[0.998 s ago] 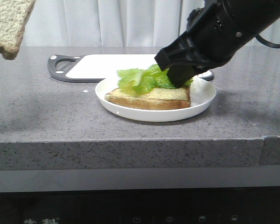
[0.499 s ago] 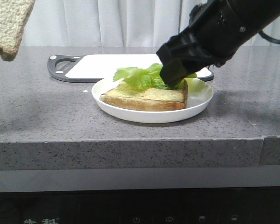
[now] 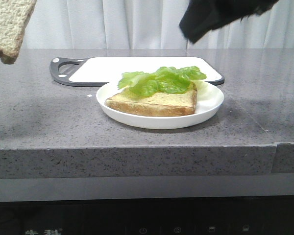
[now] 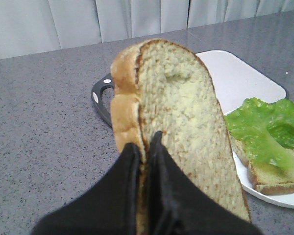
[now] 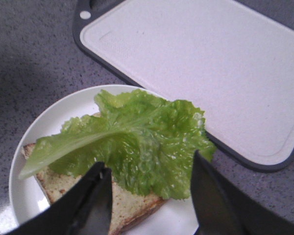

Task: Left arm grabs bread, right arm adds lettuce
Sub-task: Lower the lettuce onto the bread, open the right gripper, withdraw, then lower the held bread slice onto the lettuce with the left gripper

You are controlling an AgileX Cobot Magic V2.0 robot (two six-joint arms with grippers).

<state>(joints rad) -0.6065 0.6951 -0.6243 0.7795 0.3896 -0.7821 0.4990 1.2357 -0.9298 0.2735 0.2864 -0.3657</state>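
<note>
From the front, the lettuce (image 3: 161, 81) lies free on the plated slice (image 3: 154, 103) in the white plate (image 3: 210, 110), which sits on the grey surface (image 3: 49, 122) just in front of the cutting board (image 3: 112, 66). The right arm (image 3: 213, 14) has lifted well clear to the upper right; half a second ago its jaws were still down in the leaves. That release suggests the lettuce step is done. The bread (image 3: 10, 27) hangs at the upper left corner, unchanged across the frames.

In the left wrist view, the left gripper (image 4: 144, 147) has its jaws clamped on the bread's (image 4: 176, 122) lower edge, holding the slice upright above the surface, with plate and lettuce (image 4: 264, 129) off to one side.

In the right wrist view, the right gripper (image 5: 152, 188) hovers over the lettuce (image 5: 137, 142) with jaws apart and nothing between them; the leaf drapes across the slice (image 5: 63, 188).

Judging by this, the held bread likely goes on top next.
</note>
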